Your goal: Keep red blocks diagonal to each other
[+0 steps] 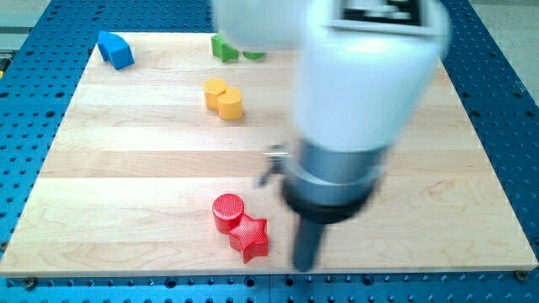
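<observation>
Red cylinder [227,210] touching red star [250,237], star at its five o'clock. My tip [306,266] just beside star, at three o'clock. No jaws.

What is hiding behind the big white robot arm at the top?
A green block peeks out beside the arm, with another green bit. Anything further behind is covered.
</observation>
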`<state>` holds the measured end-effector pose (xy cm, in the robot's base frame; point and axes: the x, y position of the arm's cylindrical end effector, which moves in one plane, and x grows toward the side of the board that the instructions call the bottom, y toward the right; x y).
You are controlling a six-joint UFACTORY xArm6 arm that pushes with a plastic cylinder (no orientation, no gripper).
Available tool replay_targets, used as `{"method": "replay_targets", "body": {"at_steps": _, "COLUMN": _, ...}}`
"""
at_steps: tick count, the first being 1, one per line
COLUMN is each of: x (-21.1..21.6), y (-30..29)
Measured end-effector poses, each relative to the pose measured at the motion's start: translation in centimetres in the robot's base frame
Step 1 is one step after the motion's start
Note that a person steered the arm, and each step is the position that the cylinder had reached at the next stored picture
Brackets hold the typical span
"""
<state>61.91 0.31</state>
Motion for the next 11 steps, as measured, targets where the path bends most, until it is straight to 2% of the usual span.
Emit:
{"method": "replay_targets", "body": {"at_steps": 1, "x": -1.0, "y": -8.0}}
{"method": "replay_targets", "body": {"at_steps": 2, "x": -4.3, "y": -9.7}}
{"method": "replay_targets", "body": {"at_steps": 3, "x": -0.3, "y": -10.2}}
{"method": "replay_targets", "body": {"at_steps": 4, "x": -3.3, "y": -15.3}}
{"method": "replay_targets", "body": {"at_steps": 5, "x": -8.2, "y": -11.0}}
{"method": "replay_targets", "body": {"at_steps": 7, "x": -15.2, "y": -0.6}}
{"method": "replay_targets", "body": {"at_steps": 8, "x": -19.0, "y": -0.3}}
{"method": "replay_targets", "body": {"at_steps": 9, "x": -19.4, "y": 4.8}}
{"method": "replay_targets", "body": {"at_steps": 10, "x": -22.1, "y": 8.3}}
{"method": "replay_targets", "body": {"at_steps": 11, "x": -24.1, "y": 5.2}}
